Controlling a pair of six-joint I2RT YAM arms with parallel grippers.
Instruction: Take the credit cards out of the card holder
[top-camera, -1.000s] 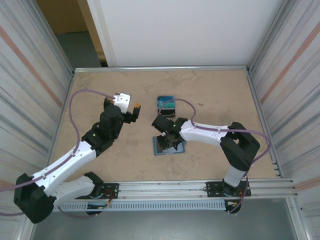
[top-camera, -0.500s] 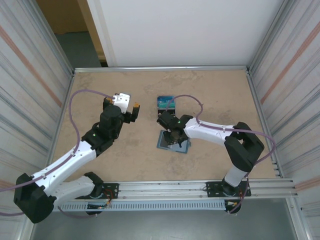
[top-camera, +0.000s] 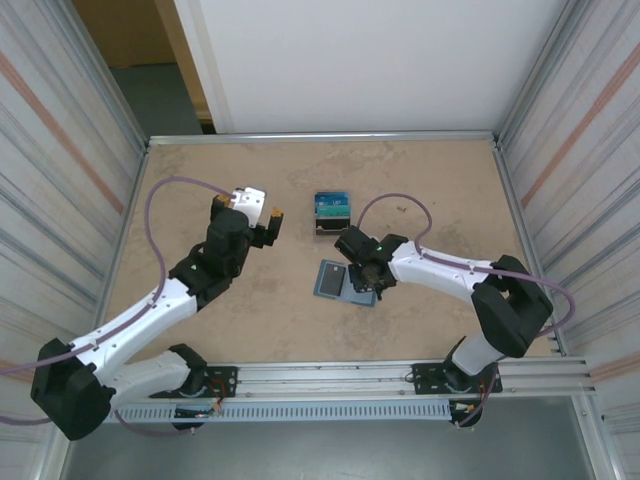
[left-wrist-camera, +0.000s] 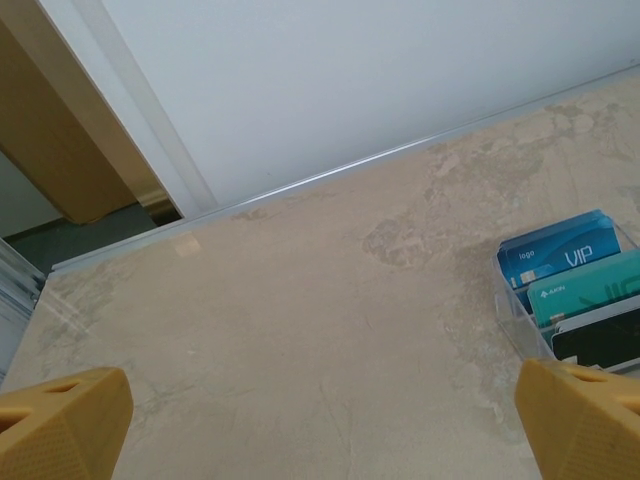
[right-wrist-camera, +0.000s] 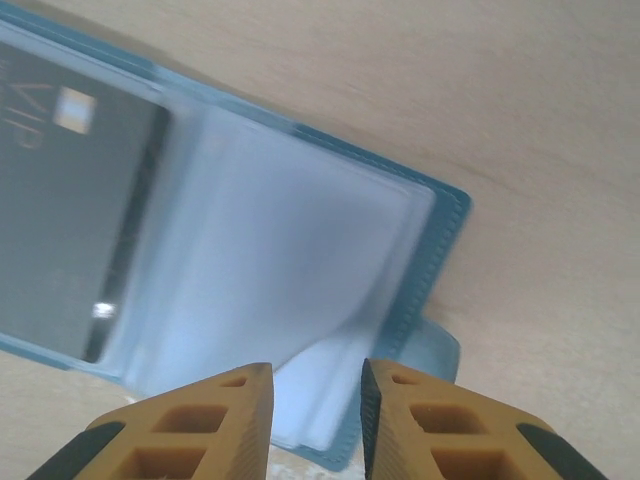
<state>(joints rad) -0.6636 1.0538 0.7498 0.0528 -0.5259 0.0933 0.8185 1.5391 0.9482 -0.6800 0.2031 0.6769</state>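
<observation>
Over the last second the right gripper had swung rightward, and the wallet had shifted and turned with it. It lay open mid-table with a dark card in one pocket, so the job looked unfinished. The left gripper hovered wide open, well apart. The stand sat just beyond the wallet. The right jaws stood narrow about a clear sleeve; whether they pinched it I could not tell. Bare table lay open rightward.
</observation>
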